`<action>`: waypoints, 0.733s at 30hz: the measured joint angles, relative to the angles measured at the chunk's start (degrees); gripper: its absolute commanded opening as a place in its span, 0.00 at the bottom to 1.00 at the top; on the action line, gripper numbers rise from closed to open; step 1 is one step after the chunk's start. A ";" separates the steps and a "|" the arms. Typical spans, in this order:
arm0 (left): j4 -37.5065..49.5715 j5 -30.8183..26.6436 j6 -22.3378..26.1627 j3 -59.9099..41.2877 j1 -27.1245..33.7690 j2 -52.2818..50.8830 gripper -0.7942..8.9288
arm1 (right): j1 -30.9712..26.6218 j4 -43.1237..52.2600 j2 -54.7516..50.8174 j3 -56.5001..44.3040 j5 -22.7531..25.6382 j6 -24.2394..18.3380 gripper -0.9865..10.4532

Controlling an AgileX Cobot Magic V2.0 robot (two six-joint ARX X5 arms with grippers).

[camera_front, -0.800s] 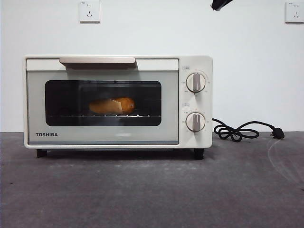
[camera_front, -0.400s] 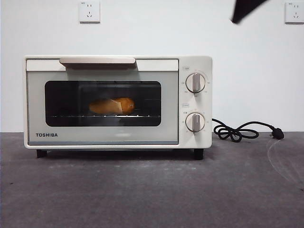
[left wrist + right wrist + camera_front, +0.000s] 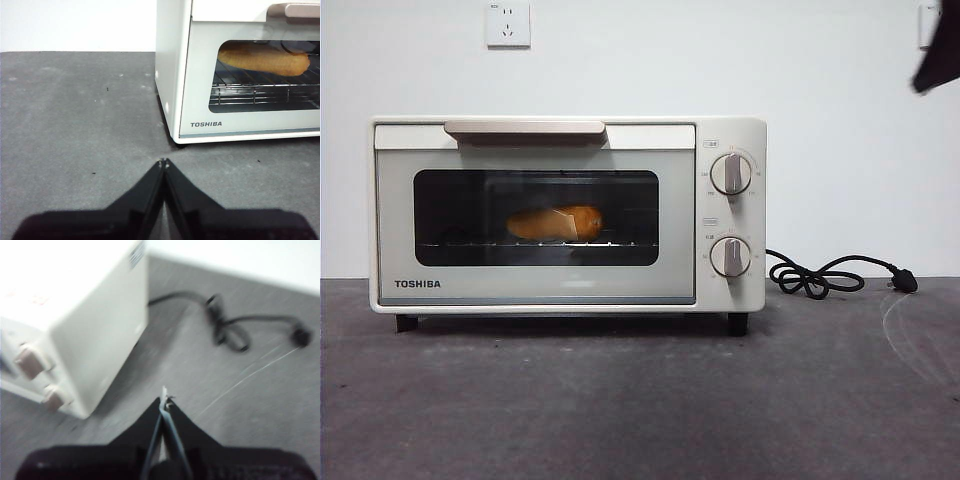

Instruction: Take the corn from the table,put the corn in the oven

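The corn [image 3: 556,222] lies on the rack inside the cream-white oven [image 3: 570,290], behind the dark glass of the closed door; the left wrist view shows the corn [image 3: 265,57] through the same window. My left gripper [image 3: 163,162] is shut and empty, low over the table [image 3: 640,400] in front of the oven's left corner. My right gripper [image 3: 165,400] is shut and empty, raised to the right of the oven [image 3: 100,335]. A black tip [image 3: 938,55] of an arm shows at the front view's top right edge.
The oven's black cord [image 3: 830,275] lies coiled on the table right of the oven, with its plug at the far right; the right wrist view shows the cord [image 3: 230,332] too. Two knobs [image 3: 731,173] sit on the oven's right panel. A wall socket [image 3: 508,23] is above.
The black arm tip at the top of the front view has moved right and downward, from above the oven's right end to the right edge. The oven and corn have not moved.
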 measured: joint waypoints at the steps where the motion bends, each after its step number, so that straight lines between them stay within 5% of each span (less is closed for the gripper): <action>1: 0.00 0.00 0.00 0.00 0.00 0.00 0.08 | -0.96 2.47 -2.32 -2.75 -0.02 0.04 0.09; 10: 0.00 0.00 0.00 0.00 0.00 0.00 0.08 | -9.40 10.29 -27.28 -24.76 -0.04 0.74 0.09; 22: 0.00 0.00 0.00 0.00 0.00 0.00 0.08 | -13.09 10.38 -49.99 -42.77 1.42 9.01 0.09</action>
